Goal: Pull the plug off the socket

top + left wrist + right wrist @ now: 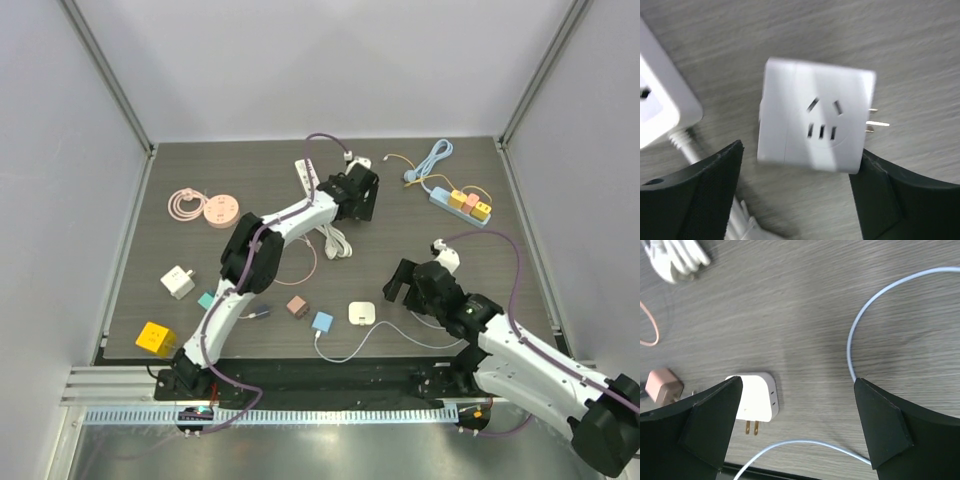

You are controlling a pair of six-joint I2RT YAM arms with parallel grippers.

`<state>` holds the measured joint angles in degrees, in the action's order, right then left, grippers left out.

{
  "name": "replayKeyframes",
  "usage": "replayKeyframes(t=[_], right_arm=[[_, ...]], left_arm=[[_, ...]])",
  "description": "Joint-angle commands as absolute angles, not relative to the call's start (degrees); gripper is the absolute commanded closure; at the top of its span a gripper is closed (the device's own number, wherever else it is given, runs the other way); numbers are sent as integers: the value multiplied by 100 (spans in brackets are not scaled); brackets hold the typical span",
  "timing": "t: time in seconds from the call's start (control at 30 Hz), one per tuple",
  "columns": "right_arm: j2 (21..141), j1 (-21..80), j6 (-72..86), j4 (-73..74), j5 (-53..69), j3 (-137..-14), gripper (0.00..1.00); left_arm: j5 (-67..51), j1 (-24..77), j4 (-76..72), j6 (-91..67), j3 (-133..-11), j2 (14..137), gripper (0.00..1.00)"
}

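Adapter plug (815, 117): white cube w/ a socket face up and bare metal prongs (877, 123) sticking out to the right in L wrist view, not seated in anything. It looks blurred, so can't tell if it lies on the tabletop (480, 290) or sits just off it. White power strip (657, 105) is at the left edge of that view, near the adapter plug but apart from it, w/ grey table showing between them.

L gripper (802, 150): jaws spread, one finger on either side of the cube's near edge. The right-hand finger is about at the cube's corner and the left-hand one has a gap, so no clamp on it. In top view this gripper (355, 190) is at far-centre of the table, beside the strip (305, 175).

R gripper (799, 385): jaws wide apart, nothing between the fingers, over bare table near the front right (410, 285). Its cam shows a white two-prong charger (757, 397) by the left finger, a pink charger (662, 385) at the left edge, and a pale blue cable (860, 325) looping past.

Blue power strip (460, 205) w/ yellow and pink cubes sits far right.
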<state>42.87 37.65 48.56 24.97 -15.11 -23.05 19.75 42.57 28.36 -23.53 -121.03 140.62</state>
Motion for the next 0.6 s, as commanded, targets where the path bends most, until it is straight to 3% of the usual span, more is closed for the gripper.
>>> replayKeyframes(t=[0.0,0.03,0.13,0.3,0.4,0.57], right_arm=[[4604,3604,4870,2522,-2056,-2838,0],[4719,3421,4756,2549,-2144,-2926,0],[5132,2911,4545,2549,-2118,-3277,0],[5782,1171,3868,2487,-1898,-3945,0],[6169,583,3579,2470,-2012,-4463,0],[6635,-191,3235,2268,-2241,-5166,0]], left_arm=[[1732,4184,2892,-2408,-11499,13071,11],[1540,4184,2883,-2443,-11392,12913,0],[1284,4166,3277,-2724,-11329,12332,0],[634,4175,3595,-2953,-10838,10886,0],[30,4192,3446,-3382,-9856,10084,0],[-1063,4568,1953,-4551,-6780,8141,1]])
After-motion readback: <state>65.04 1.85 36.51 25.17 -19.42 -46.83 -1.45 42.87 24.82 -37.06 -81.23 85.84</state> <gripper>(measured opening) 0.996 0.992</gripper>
